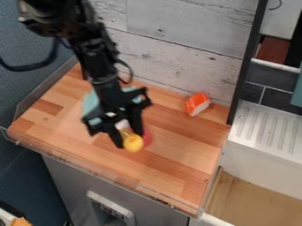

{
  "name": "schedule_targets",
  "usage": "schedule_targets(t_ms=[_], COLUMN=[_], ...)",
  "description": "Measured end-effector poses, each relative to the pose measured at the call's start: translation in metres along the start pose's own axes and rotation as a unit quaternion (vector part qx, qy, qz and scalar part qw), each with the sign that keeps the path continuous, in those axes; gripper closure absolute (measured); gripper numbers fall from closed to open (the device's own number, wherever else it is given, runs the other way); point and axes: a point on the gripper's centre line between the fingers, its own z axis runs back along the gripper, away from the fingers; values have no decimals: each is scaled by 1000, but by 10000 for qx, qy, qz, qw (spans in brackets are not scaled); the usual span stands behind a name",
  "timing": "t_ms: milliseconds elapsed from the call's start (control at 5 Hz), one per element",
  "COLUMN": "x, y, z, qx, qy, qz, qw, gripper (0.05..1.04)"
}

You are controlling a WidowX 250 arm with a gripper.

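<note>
Watching my gripper [130,139] over the middle of the wooden counter [180,176], I see its fingers pinching a yellow, round-ended object [133,143]. A red item [147,135] shows beside them, teal cloth [91,102] behind, orange-and-white toy sushi [197,104] near the back right corner.

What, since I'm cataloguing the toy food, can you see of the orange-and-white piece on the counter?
The orange-and-white piece is a compact block with rounded edges, resembling salmon sushi: orange with pale stripes above, whitish below. It looks like plastic and appears whole. It rests near the plank wall, apart from the end effector, touching only the wooden counter.
</note>
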Motion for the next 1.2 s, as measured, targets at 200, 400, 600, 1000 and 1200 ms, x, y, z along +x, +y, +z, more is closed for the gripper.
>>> schedule_targets(t_ms=[200,400,600,1000,1200], x=[-16,-34,-48,-63,-61], y=[-12,-20,-20,-13,-13], z=[-9,-18,-27,-53,-61], qx=[-108,-14,103,429,523], qy=[260,347,374,478,508], qz=[-217,-480,-658,-898,-865], qw=[9994,9982,9971,9939,9936], gripper=[628,628,628,628,628])
